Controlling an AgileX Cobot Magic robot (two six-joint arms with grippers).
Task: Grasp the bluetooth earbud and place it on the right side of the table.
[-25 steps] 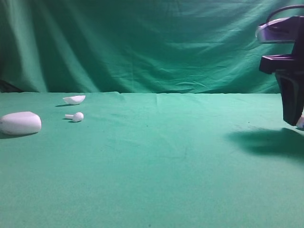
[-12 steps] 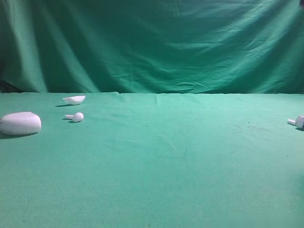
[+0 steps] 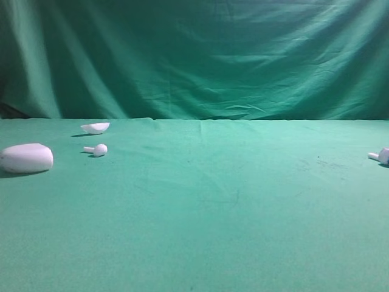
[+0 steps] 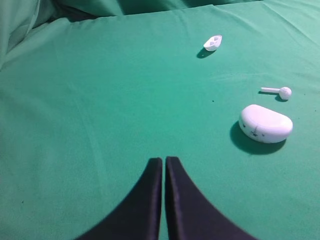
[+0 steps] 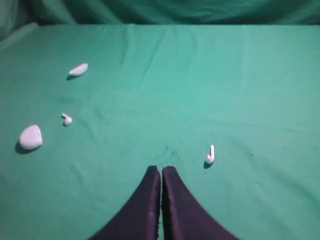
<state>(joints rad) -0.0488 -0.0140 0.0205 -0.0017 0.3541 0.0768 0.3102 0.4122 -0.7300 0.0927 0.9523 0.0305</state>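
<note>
Beside the bluetooth earbud, no arm now

Table: green cloth fills the lower half of the high view, faintly wrinkled near the centre. At mid left lie a white oval case, a small white shell-shaped piece above and right of it, and a second earbud between them, all apart. One earbud lies alone at the right edge, mid height.

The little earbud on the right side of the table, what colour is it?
White. The earbud shows best in the right wrist view, lying on the green table.
</note>
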